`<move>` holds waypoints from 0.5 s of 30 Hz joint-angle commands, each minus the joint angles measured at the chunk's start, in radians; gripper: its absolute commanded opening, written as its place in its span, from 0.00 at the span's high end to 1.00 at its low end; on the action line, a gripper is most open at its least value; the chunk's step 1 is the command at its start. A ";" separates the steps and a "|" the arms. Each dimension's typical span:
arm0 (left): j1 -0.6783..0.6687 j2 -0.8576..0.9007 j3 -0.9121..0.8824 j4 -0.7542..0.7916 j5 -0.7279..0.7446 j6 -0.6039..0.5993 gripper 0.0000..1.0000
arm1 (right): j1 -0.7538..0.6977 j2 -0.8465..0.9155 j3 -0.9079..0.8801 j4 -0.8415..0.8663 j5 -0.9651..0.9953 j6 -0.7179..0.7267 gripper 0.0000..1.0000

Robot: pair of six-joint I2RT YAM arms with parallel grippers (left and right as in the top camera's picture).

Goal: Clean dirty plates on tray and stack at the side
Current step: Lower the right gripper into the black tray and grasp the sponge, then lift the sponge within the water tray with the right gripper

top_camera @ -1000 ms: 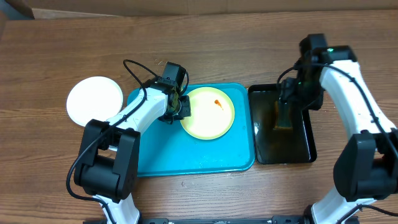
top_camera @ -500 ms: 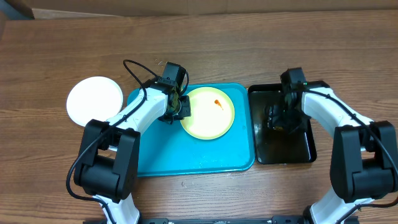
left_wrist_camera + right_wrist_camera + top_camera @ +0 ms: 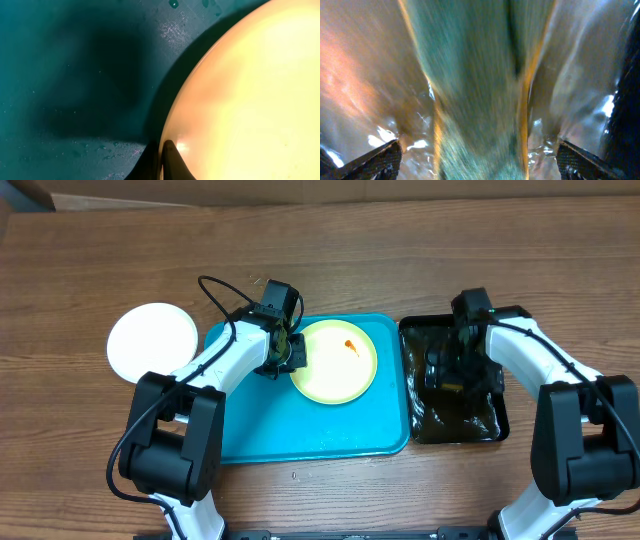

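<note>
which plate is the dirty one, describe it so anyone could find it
Find the big turquoise tray mid-table. On its far half lies a pale yellow plate. Unlike the white plate beside the tray, it carries an orange smear.

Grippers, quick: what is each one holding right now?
Left gripper: closed on the rim of the pale yellow plate.
Right gripper: open around a green sponge, down in the black tray.

The left wrist view cuts the pale yellow plate (image 3: 250, 90) at right and bottom. The green thing (image 3: 475, 100) is blurred.
</note>
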 commanded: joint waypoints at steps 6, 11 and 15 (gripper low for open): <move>-0.002 -0.017 -0.011 -0.001 -0.022 -0.006 0.96 | -0.003 -0.001 0.035 0.072 0.025 -0.013 0.10; -0.002 -0.017 -0.011 0.000 -0.022 -0.006 0.96 | -0.002 -0.001 0.023 0.098 0.024 -0.012 0.34; -0.002 -0.017 -0.011 -0.001 -0.022 -0.006 0.96 | -0.002 -0.001 -0.003 0.122 0.024 -0.013 0.81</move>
